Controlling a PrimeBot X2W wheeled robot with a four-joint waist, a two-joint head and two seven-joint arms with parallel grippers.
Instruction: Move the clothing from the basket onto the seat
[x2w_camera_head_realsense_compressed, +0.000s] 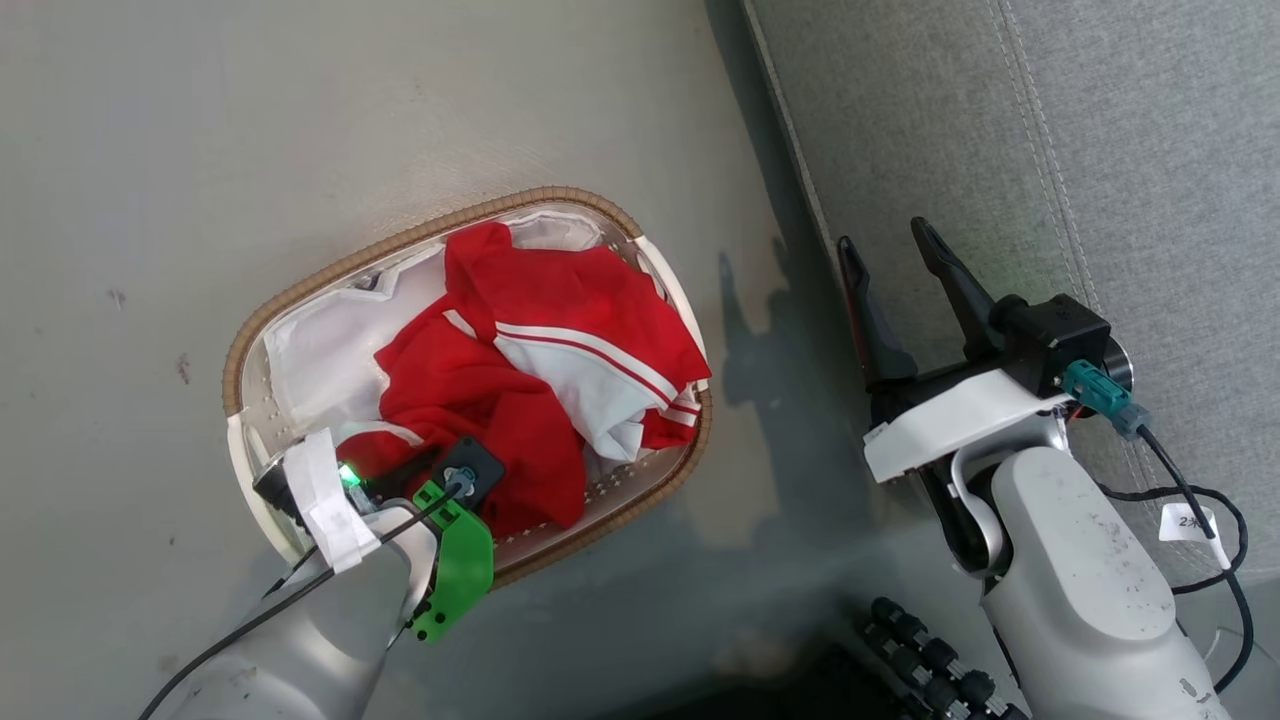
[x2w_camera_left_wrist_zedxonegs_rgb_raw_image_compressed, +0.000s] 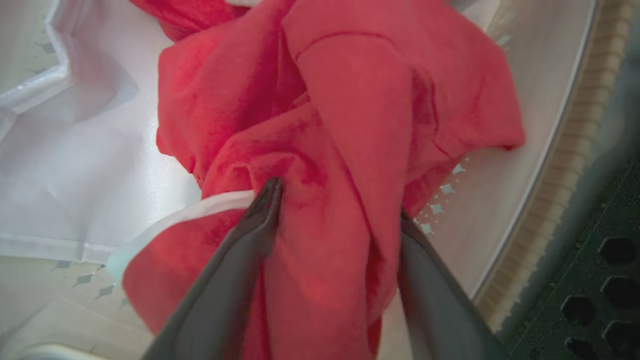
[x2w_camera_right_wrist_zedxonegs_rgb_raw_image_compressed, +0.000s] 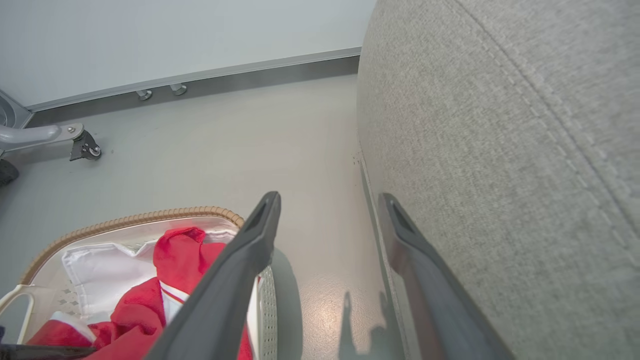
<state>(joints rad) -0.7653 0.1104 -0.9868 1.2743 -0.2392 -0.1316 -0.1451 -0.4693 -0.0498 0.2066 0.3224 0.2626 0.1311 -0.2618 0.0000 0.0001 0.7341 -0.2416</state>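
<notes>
Red clothing (x2w_camera_head_realsense_compressed: 560, 340) with white striped panels lies heaped in the oval cream basket (x2w_camera_head_realsense_compressed: 400, 240), which stands on the floor left of the grey seat (x2w_camera_head_realsense_compressed: 1050, 150). My left gripper (x2w_camera_left_wrist_zedxonegs_rgb_raw_image_compressed: 337, 207) is down inside the basket, open, its two fingers straddling a thick fold of the red cloth (x2w_camera_left_wrist_zedxonegs_rgb_raw_image_compressed: 350, 125). In the head view a dark finger shows beside the wrist, against the red cloth. My right gripper (x2w_camera_head_realsense_compressed: 885, 237) hovers open and empty beside the seat's edge (x2w_camera_right_wrist_zedxonegs_rgb_raw_image_compressed: 500, 150), above the floor strip between the basket (x2w_camera_right_wrist_zedxonegs_rgb_raw_image_compressed: 125, 220) and the seat.
The white liner (x2w_camera_head_realsense_compressed: 320, 350) shows bare at the basket's left side. A caster leg (x2w_camera_right_wrist_zedxonegs_rgb_raw_image_compressed: 75, 142) and a wall baseboard (x2w_camera_right_wrist_zedxonegs_rgb_raw_image_compressed: 225, 80) lie beyond the basket. My dark base (x2w_camera_head_realsense_compressed: 930, 660) is at the bottom of the head view.
</notes>
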